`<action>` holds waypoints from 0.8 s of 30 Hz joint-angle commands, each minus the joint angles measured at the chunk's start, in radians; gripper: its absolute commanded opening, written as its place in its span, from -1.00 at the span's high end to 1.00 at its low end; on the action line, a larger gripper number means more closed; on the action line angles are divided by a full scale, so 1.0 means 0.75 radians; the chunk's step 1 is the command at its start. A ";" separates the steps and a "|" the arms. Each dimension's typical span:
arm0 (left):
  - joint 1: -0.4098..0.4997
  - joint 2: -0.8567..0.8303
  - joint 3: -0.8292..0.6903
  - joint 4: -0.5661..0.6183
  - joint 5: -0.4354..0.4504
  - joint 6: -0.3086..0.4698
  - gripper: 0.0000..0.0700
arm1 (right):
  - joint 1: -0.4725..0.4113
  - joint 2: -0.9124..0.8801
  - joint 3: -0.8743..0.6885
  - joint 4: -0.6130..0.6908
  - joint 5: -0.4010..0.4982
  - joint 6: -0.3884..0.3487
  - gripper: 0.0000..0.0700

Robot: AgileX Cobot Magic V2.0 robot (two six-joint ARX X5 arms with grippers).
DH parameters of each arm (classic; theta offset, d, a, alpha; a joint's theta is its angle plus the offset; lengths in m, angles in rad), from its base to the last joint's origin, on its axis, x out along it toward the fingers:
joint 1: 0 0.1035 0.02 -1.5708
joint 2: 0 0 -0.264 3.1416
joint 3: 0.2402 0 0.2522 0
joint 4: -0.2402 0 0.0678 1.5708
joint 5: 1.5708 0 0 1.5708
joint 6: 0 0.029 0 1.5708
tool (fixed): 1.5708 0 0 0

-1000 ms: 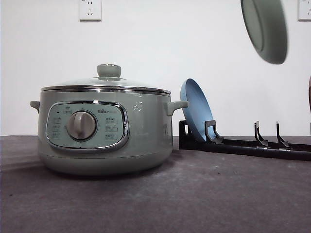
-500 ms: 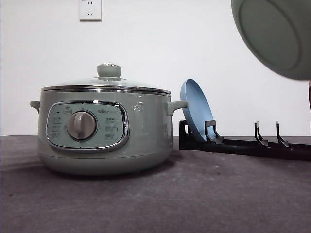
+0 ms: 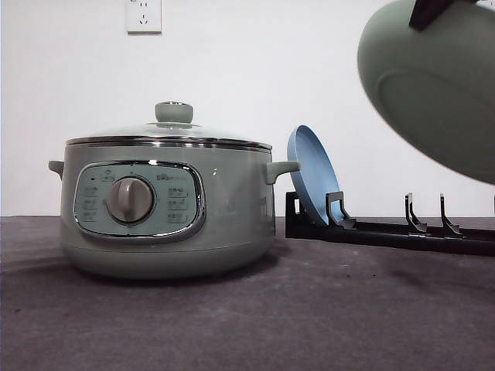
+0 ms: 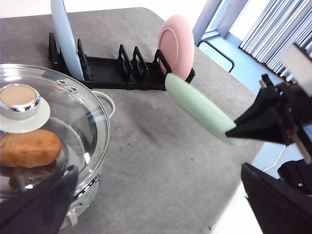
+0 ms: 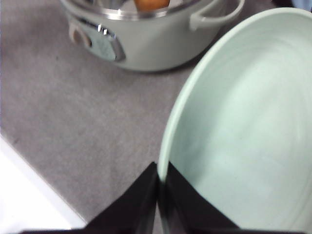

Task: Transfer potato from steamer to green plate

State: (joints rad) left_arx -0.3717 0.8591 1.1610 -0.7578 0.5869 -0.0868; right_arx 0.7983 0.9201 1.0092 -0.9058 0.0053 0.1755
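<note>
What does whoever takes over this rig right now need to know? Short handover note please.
Right pincer: shut on the rim of the green plate, held tilted in the air to the right of the steamer, above the table.
Left pincer: open, holding nothing, above the steamer.
Potato: inside the steamer, under the glass lid, which is on.
Dish rack: blue plate and pink plate standing in it.
Done: green plate picked up.
Left: set the plate flat on the table, lift the lid, move the potato onto the plate.
</note>
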 commanded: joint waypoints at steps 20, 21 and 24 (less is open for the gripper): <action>-0.009 0.034 0.030 0.016 0.018 0.026 -1.00 | 0.377 0.599 -0.032 0.030 0.313 0.182 1.00; -0.009 0.034 0.030 0.015 0.018 0.026 -1.00 | 0.380 0.631 -0.032 0.030 0.313 0.196 1.00; -0.009 0.033 0.030 0.012 0.018 0.026 -1.00 | 0.382 0.705 -0.032 0.033 0.318 0.223 1.00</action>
State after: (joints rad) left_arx -0.3717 0.8768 1.1610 -0.7567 0.5873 -0.0868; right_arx 1.0703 1.4296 0.9768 -0.8878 0.2331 0.3143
